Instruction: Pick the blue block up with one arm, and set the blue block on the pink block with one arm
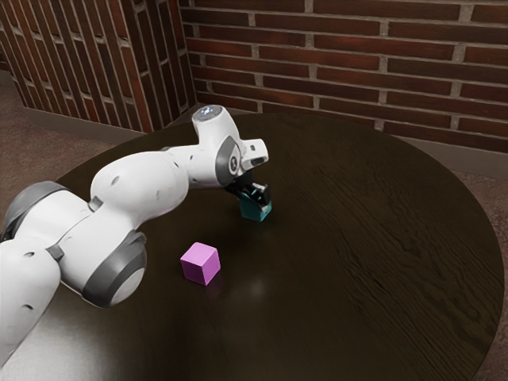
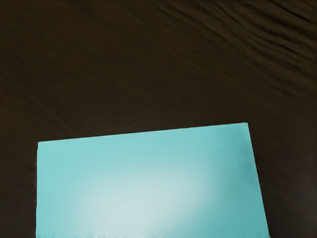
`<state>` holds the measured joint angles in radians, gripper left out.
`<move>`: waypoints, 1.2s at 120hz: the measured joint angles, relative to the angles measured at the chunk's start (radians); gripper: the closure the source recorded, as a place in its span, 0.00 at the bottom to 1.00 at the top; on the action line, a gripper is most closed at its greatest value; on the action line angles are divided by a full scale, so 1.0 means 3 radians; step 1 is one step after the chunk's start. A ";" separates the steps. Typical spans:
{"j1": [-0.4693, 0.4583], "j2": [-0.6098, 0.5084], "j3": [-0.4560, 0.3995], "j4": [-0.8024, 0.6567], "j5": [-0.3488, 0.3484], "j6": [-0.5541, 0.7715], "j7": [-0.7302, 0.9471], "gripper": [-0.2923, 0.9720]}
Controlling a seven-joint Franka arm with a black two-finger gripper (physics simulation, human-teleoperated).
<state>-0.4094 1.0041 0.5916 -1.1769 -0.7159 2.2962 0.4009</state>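
Note:
The blue block, a teal-blue cube, sits on the dark round table near its middle. My gripper comes down on it from the exterior view's left, its black fingers pressed against two opposite sides of the block's upper half, so it is shut on the block. In the wrist view the blue block is a broad pale face just under my hand, with dark wood beyond it. The pink block rests on the table nearer the front, to the exterior view's left of the blue block and apart from it.
Brick walls stand behind the table. My own white arm stretches over the table's left part, close beside the pink block. Bare dark wood extends over the table's right half up to its curved edge.

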 joint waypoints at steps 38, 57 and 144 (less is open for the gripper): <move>-0.0079 -0.0451 0.0002 -0.0406 0.0070 0.0008 -0.0029 0.55; -0.0280 -0.1433 0.0009 -0.1369 0.0552 0.0015 -0.0094 0.59; -0.0701 -0.2855 0.0012 -0.3350 0.2027 0.1024 -0.0754 0.61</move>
<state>-0.6196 0.1476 0.5951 -2.1820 -0.1078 2.6035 0.1748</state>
